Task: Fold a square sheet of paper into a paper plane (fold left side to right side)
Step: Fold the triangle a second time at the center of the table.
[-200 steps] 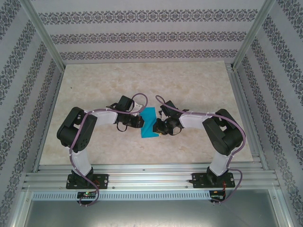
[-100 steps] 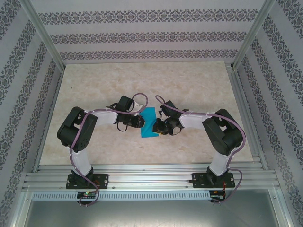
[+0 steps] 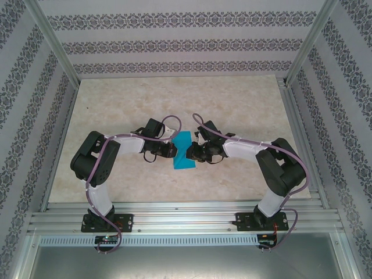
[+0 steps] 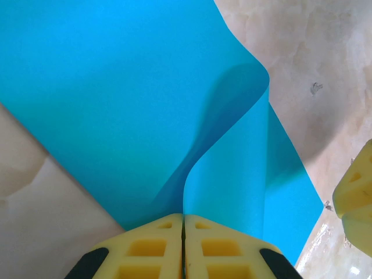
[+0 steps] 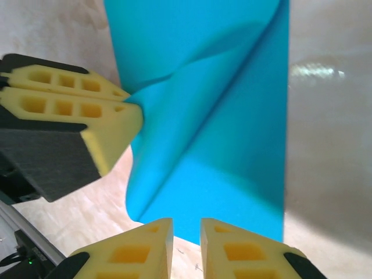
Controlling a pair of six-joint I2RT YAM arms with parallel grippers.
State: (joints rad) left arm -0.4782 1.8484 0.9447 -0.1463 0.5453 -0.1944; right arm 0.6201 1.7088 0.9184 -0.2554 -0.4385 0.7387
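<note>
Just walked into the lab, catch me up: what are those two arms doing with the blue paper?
Both arms are folding the square sheet of paper in the middle of the table. The left gripper is shut on one edge, holding it up so the sheet curls over itself, with no flat crease yet. The right gripper sits at another edge, jaws slightly apart, gripping nothing.

Paper sheet [image 3: 185,152] on table [image 3: 232,104] centre, L jaws at its left, R jaws at right.
</note>
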